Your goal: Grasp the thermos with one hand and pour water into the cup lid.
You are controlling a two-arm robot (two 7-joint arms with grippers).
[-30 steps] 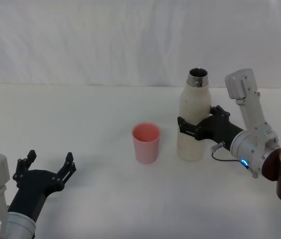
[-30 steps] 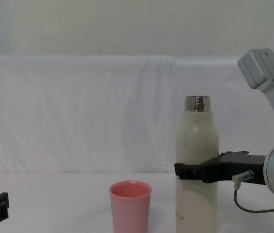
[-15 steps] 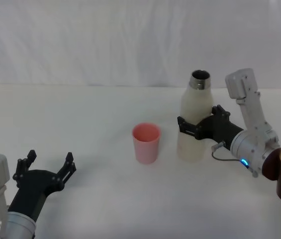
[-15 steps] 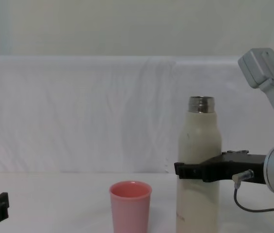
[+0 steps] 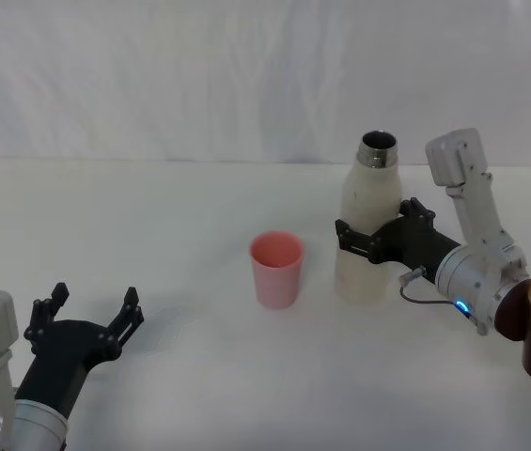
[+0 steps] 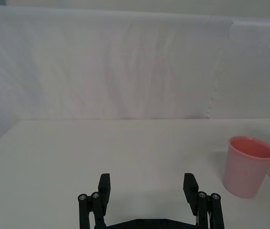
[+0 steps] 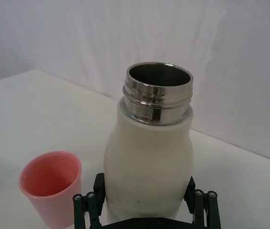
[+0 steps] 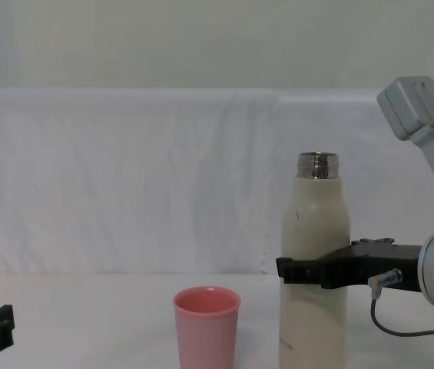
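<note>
Here: right tool (image 5: 357, 240) straddles smooth cream thermos (image 5: 367, 202); pink cup lid (image 5: 275, 268) beside.

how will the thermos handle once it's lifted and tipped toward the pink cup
The thermos is tall and narrow, so probably tippy. Its smooth rounded body may slip in the right hand, open around its middle. The open steel neck would spill readily.

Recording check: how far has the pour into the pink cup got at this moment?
Done: the right gripper is open around the thermos at mid-body, and its steel neck is uncapped. In hand: the thermos stands upright, just right of the cup lid. Left: tilting it over the cup lid and pouring. The left gripper sits open, parked near the table's front-left edge.
</note>
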